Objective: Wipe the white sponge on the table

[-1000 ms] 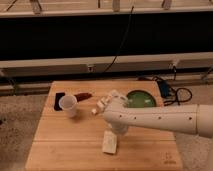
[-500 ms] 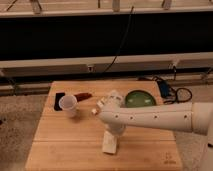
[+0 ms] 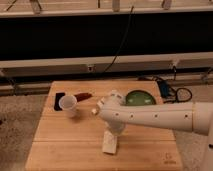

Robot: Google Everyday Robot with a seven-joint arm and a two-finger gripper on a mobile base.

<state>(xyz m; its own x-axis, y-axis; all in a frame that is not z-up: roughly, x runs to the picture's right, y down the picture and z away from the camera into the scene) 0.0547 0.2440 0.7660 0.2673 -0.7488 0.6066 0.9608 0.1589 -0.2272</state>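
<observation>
**Slight leftward creep, little else changed**

Compared with a second ago, the robot's white arm [image 3: 150, 116] has edged its rounded bend a touch toward the cup side. The white sponge [image 3: 109, 145], a small flat off-white rectangular block, lies at much the same spot as before.

That sponge rests on the desk [image 3: 60, 145], a square light-wood bamboo top with plank lines. It sits near the front edge and a little right of the middle, with its long side running roughly front to back. The arm reaches in from the right, bends above the middle of the desk and drops straight down. The hand [image 3: 115, 132] at its lower end comes down onto the far end of the sponge. Whether the hand is apart, together or clamped on the sponge cannot be told from this view.

Toward the back left stands a white round cup [image 3: 67, 104], upright, with a flat black rectangular object [image 3: 58, 98] just behind it. A small reddish-brown oblong thing [image 3: 83, 96] lies just beside the cup on its right. A tiny white cube [image 3: 94, 110] sits between the cup and the arm's bend. A round green dish [image 3: 139, 97] lies at the back right, partly hidden by the arm. A small dark logo [image 3: 170, 161] marks the front right corner. Dark cables [image 3: 172, 92] lie on the floor beyond the right edge.
</observation>
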